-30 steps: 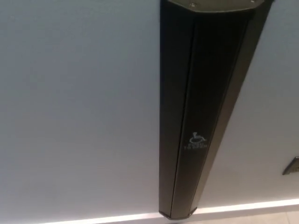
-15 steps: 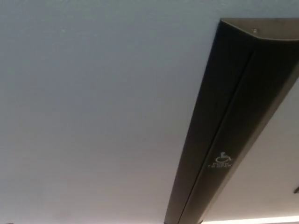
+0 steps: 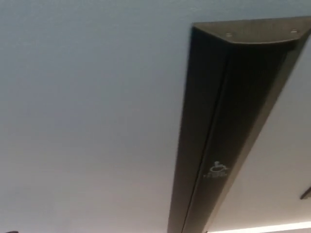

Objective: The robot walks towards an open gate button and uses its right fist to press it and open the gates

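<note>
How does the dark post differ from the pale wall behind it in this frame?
The dark post is near-black, while the wall is pale grey-blue. The post is a narrow strip running from the upper right down to the bottom edge; the wall fills most of the picture. The post carries a small white wheelchair symbol and two screws on its top cap; the wall is unmarked. Both look smooth and matte. Neither robot hand shows.

pale wall (image 3: 87, 116), bright strip (image 3: 262, 227) btm

Head view looks closely at black post (image 3: 218, 131); wall (image 3: 87, 121) behind.
</note>
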